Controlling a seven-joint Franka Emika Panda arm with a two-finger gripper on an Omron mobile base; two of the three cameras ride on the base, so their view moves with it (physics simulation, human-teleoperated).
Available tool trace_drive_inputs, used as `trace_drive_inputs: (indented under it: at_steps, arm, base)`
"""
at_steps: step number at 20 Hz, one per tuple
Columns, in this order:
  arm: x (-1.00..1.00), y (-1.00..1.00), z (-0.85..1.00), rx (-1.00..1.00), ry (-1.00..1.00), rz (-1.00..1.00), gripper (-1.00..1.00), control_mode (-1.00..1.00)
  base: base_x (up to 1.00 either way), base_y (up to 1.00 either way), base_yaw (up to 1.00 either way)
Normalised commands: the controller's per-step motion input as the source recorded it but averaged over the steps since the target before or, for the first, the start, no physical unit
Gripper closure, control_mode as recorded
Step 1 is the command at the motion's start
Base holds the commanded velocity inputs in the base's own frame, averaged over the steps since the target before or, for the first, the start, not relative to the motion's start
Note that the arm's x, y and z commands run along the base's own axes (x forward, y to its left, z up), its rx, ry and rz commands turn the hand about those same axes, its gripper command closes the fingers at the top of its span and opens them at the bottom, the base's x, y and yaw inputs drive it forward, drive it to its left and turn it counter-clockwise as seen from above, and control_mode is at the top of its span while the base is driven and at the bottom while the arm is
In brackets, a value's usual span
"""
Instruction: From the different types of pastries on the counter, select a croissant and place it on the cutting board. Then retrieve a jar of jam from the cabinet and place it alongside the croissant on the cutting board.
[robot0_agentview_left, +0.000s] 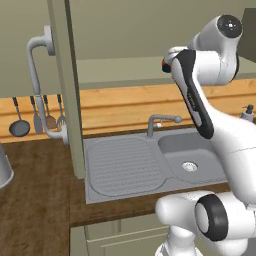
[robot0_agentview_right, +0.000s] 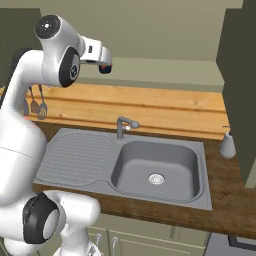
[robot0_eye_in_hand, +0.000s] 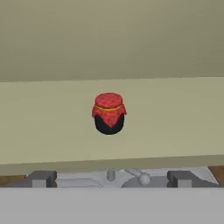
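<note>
Jam jar (robot0_eye_in_hand: 109, 113) stands upright on the open cabinet's shelf (robot0_eye_in_hand: 52, 127), straight ahead of the gripper (robot0_eye_in_hand: 109, 178) and centred between its fingertips, still apart. Jaws spread wide, holding nothing; a straight reach forward fits.
</note>
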Motion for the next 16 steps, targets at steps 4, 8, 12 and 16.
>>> trace_drive_inputs:
  at_steps: [4,8,12,16]
  arm:
    - [0.93,0.0,0.0,0.06,0.15,-0.03,-1.0,-1.0]
    - [0.79,-0.01,0.0,0.04,0.11,0.0,-1.0,-1.0]
    - [0.62,-0.07,-0.02,0.01,0.04,0.0,-1.0,-1.0]
    - [0.34,-0.18,-0.14,0.0,0.02,0.0,-1.0,-1.0]
  base:
    - [0.0,0.0,0.0]
    - [0.0,0.0,0.0]
    - [0.0,0.0,0.0]
    - [0.0,0.0,0.0]
